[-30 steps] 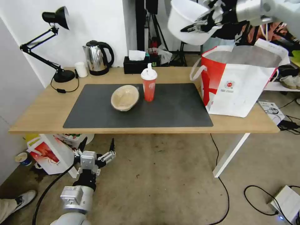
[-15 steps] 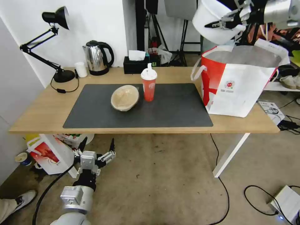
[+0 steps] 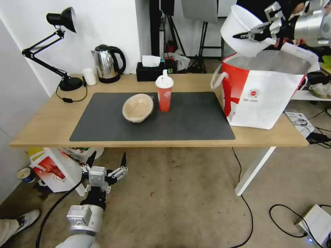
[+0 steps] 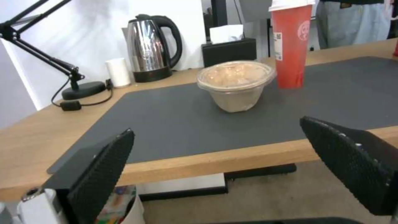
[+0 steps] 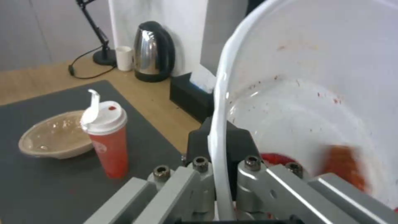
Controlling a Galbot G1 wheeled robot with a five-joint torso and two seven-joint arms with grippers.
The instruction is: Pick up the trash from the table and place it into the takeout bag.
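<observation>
Table (image 3: 44,127) holds takeout bag (image 3: 262,103); right gripper (image 3: 257,32) grips white bowl (image 3: 239,29) above.

Office, desk lamp (image 3: 58,20), kettle (image 3: 107,63), tripods (image 3: 172,31)

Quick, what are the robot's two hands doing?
Left end effector: open, holding nothing, low beside the table.
Right end effector: closed on the white bowl.

The right hand (image 3: 253,34) is raised high with its arm outstretched, fingers clamped together. The left hand (image 3: 107,164) hangs low, its fingers spread wide.
</observation>
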